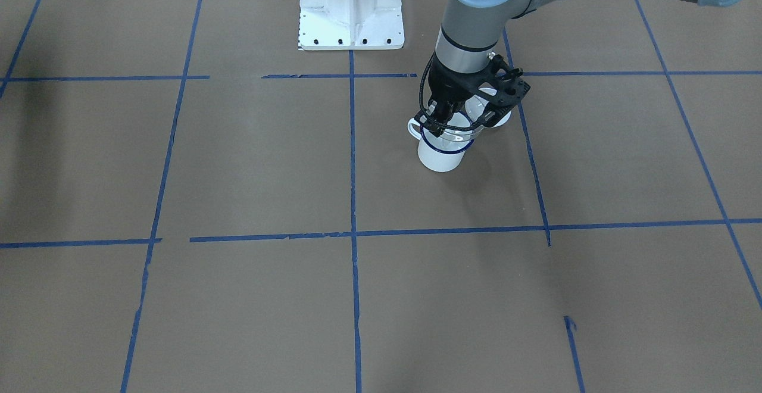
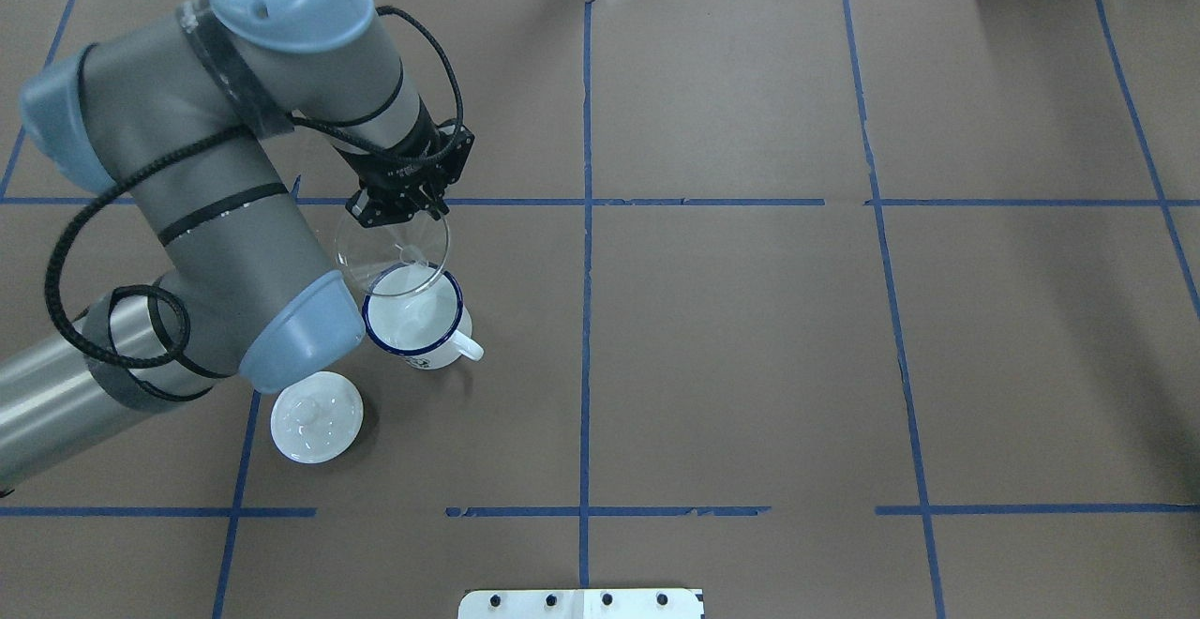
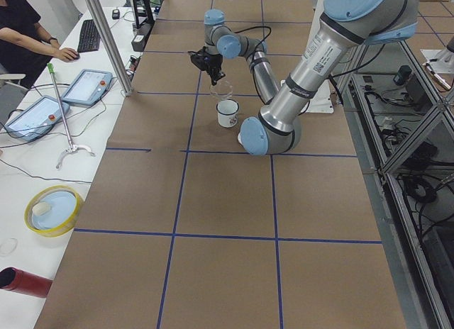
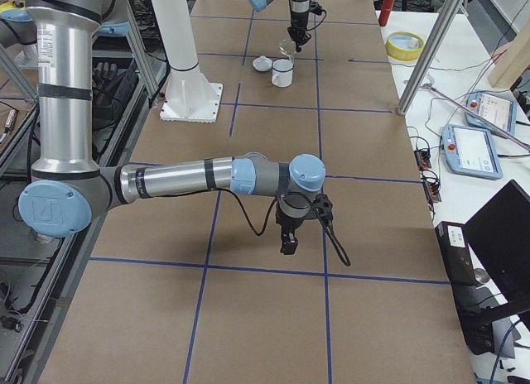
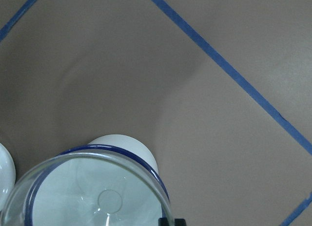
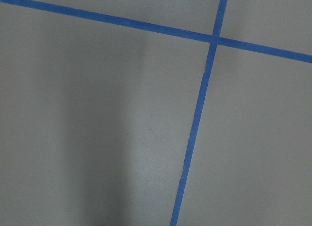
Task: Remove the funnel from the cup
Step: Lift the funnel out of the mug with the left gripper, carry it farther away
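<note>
The white enamel cup [image 2: 414,314] with a dark blue rim stands on the brown table, handle toward the robot's base. My left gripper [image 2: 398,216] is shut on the far rim of the clear funnel [image 2: 392,249] and holds it tilted just over the cup's far edge. From the front the funnel [image 1: 461,128] hangs right above the cup [image 1: 442,153]. The left wrist view shows the funnel's rim [image 5: 87,187] over the cup [image 5: 126,145]. I cannot tell whether the spout is inside the cup. My right gripper [image 4: 287,245] hovers far off over bare table; I cannot tell if it is open or shut.
A white domed lid [image 2: 317,415] with a knob lies on the table beside the cup, toward the robot's base and under my left arm. The white robot base [image 1: 351,9] stands at the table's edge. Blue tape lines cross the brown surface.
</note>
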Robot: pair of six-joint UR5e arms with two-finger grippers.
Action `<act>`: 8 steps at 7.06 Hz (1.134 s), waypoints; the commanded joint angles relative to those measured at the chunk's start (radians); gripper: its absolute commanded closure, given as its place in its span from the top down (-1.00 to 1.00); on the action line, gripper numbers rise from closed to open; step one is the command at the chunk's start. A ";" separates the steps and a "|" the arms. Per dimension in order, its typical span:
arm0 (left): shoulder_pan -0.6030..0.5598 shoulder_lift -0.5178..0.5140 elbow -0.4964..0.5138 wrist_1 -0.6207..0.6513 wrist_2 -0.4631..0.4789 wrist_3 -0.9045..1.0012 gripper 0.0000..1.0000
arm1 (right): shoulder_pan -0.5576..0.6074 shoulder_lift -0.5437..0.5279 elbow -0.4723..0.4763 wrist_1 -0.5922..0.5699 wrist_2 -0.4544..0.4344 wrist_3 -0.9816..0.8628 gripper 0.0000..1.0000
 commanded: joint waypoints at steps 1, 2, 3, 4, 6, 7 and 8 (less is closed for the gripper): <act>-0.085 -0.014 -0.001 -0.034 0.035 0.009 -1.00 | 0.000 0.000 0.000 0.000 0.000 -0.001 1.00; -0.119 0.052 0.002 -0.205 0.034 0.000 -1.00 | 0.000 0.000 0.000 0.000 0.000 -0.001 1.00; -0.157 0.121 0.037 -0.395 0.035 -0.002 -1.00 | 0.000 0.000 0.000 0.000 0.000 0.001 1.00; -0.164 0.131 0.163 -0.585 0.037 -0.045 -1.00 | 0.000 0.000 0.000 0.000 0.000 -0.001 1.00; -0.168 0.135 0.396 -1.034 0.170 -0.207 -1.00 | 0.000 0.000 0.000 0.000 0.000 -0.001 1.00; -0.164 0.131 0.519 -1.222 0.272 -0.224 -1.00 | 0.000 0.000 0.000 0.000 0.000 -0.001 1.00; -0.132 0.135 0.598 -1.337 0.312 -0.225 -1.00 | 0.000 0.000 0.000 0.000 0.000 -0.001 1.00</act>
